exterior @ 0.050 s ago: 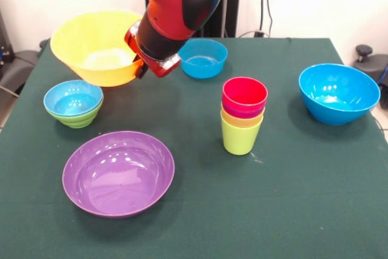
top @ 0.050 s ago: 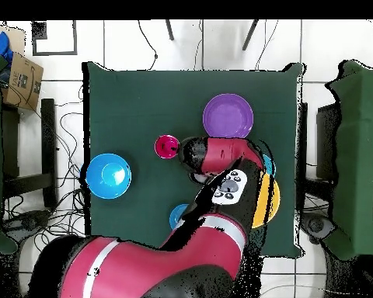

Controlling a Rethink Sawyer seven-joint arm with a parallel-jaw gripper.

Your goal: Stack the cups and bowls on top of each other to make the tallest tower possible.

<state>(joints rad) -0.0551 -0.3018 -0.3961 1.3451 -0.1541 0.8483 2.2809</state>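
Mid-table, front view: tower [exterior @ 0.050 s ago: 242, 119] of nested cups standing upright on the green cloth [exterior @ 0.050 s ago: 303, 198]. Lime green cup [exterior @ 0.050 s ago: 240, 136] lowest, then yellow [exterior @ 0.050 s ago: 241, 119], a purple rim [exterior @ 0.050 s ago: 244, 112], red cup [exterior @ 0.050 s ago: 245, 94] on top. Seen from overhead as a red-pink disc [top @ 0.050 s ago: 167, 146], just off the arm's end.

Up at the far left, front view: large yellow-orange bowl [exterior @ 0.050 s ago: 96, 47] raised and tilted, right against the wrist end of the red and black arm [exterior @ 0.050 s ago: 173, 10]. Gripper [exterior @ 0.050 s ago: 141, 65] tucked behind the bowl's edge; it is closed on the rim and has hold of the bowl.

Small blue bowl [exterior @ 0.050 s ago: 73, 98] nested inside small green bowl [exterior @ 0.050 s ago: 76, 115] at left. Wide shallow purple bowl [exterior @ 0.050 s ago: 118, 173] near front left, empty, apart from the rest. Second small blue bowl [exterior @ 0.050 s ago: 202, 57] behind the tower, next to the arm. Large blue bowl [exterior @ 0.050 s ago: 339, 93] well off to the right, alone.
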